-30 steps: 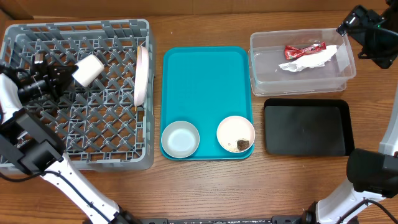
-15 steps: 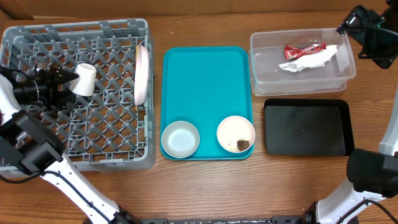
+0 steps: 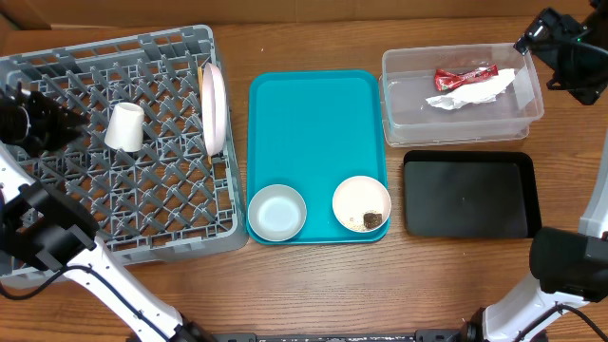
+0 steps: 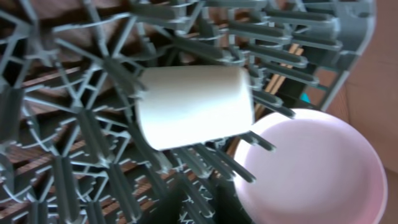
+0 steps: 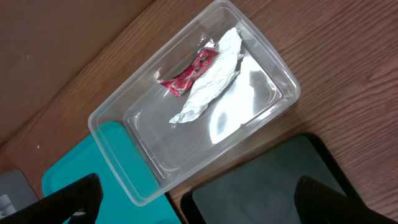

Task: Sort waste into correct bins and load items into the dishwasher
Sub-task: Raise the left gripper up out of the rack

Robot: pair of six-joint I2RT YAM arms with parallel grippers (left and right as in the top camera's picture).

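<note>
A small white cup (image 3: 124, 126) (image 4: 193, 115) lies on its side on the tines of the grey dishwasher rack (image 3: 142, 237). The round white plate (image 3: 213, 109) (image 4: 317, 168) stands on edge at the rack's right side. What look like wooden chopsticks (image 4: 285, 68) are beside it. My left gripper (image 3: 62, 123) (image 4: 202, 208) is left of the cup and apart from it, fingertips close together and empty. My right gripper (image 5: 202, 205) hangs open above the clear tub (image 3: 463, 128) (image 5: 112, 168), which holds the red wrapper (image 3: 465, 74) (image 5: 186, 73) and the white napkin (image 3: 470, 92) (image 5: 208, 78).
A teal tray (image 3: 313, 123) carries a pale bowl (image 3: 276, 211) and a white bowl (image 3: 361, 199) with a brown food chunk (image 3: 370, 220). A shallow black tray (image 3: 465, 195) (image 5: 273, 186) lies in front of the tub.
My left gripper opened, let go of the cup, drew back to the left and closed again. The cup now rests in the rack, which shifted slightly. The right arm has not moved.
</note>
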